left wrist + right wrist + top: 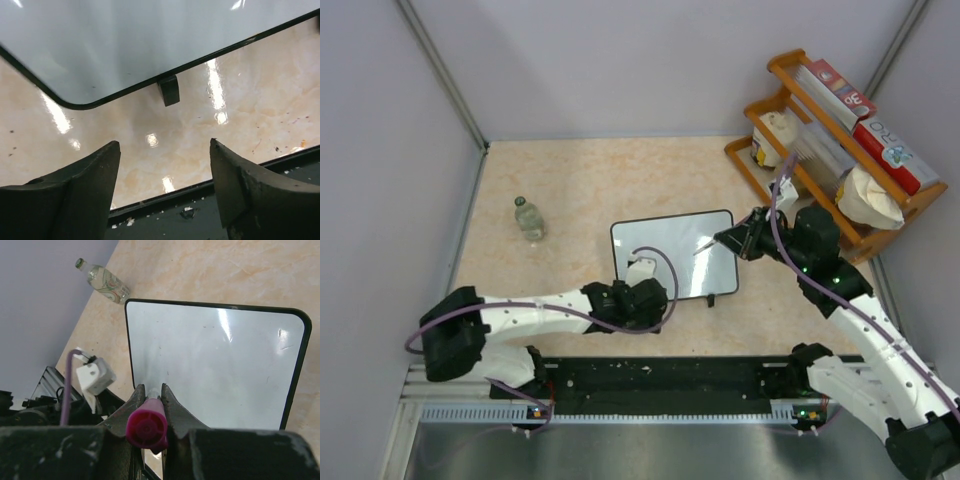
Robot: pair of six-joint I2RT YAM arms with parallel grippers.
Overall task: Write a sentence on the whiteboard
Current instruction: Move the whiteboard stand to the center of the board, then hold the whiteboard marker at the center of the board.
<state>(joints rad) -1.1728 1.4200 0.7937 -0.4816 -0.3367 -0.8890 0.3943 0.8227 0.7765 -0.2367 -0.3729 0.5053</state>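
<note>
Hiding between the clenched fingers of the right gripper point(151, 390), the magenta marker point(146, 427) shows only its two ends. The left gripper point(165, 150) gapes, grasping nothing, just beside the small black-framed glossy whiteboard point(665, 245), which lies flat on the beige tabletop point(570, 170), plain white.

Pale lilac walls point(650, 70) surround a glossy beige marbled tabletop point(620, 175); a wooden rack point(787, 66) stands in its far right corner.

Left arm point(530, 315) low, left fingers point(85, 180) wide apart; right arm point(850, 300) outstretched, right fingers point(172, 410) tight on pink marker point(146, 427).
</note>
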